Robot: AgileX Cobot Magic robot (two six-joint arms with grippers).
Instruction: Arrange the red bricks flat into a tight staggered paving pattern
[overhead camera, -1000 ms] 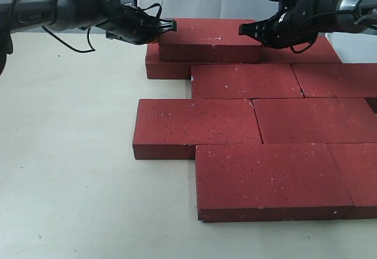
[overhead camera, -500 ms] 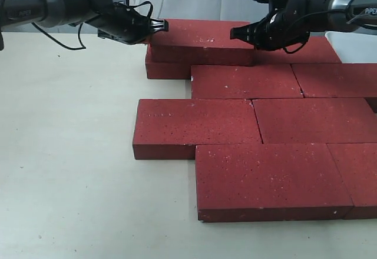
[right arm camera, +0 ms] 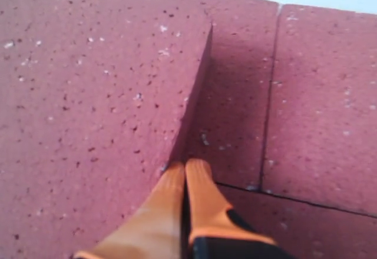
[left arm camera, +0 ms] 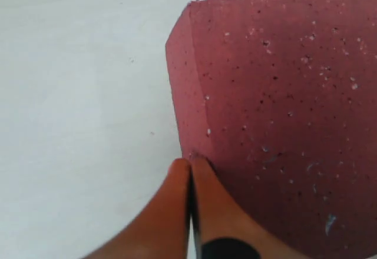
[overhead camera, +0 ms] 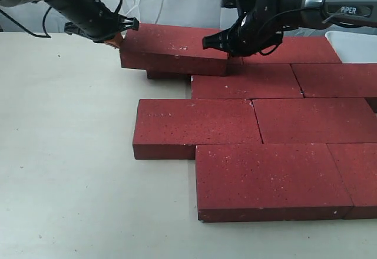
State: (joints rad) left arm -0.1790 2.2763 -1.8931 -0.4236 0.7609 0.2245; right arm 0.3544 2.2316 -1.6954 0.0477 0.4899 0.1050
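Observation:
Several red bricks lie flat in staggered rows on the table, among them a near-left one (overhead camera: 194,126) and a front one (overhead camera: 271,179). One more red brick (overhead camera: 174,47) rests on top of a back-row brick (overhead camera: 168,74) and overhangs it to the left. My left gripper (overhead camera: 121,36) is shut, its tips touching that top brick's left end (left arm camera: 283,112). My right gripper (overhead camera: 221,44) is shut too, its tips (right arm camera: 185,166) against the top brick's right end (right arm camera: 88,94), just above the lower bricks (right arm camera: 235,106).
A white container (overhead camera: 353,44) stands at the back right beside the bricks. Bare pale tabletop (overhead camera: 65,153) spreads to the left of the paving. A pale curtain hangs behind the table.
The top brick has slid left along the back row and now overhangs the brick under it. Both shut grippers moved left with it, one at each end.

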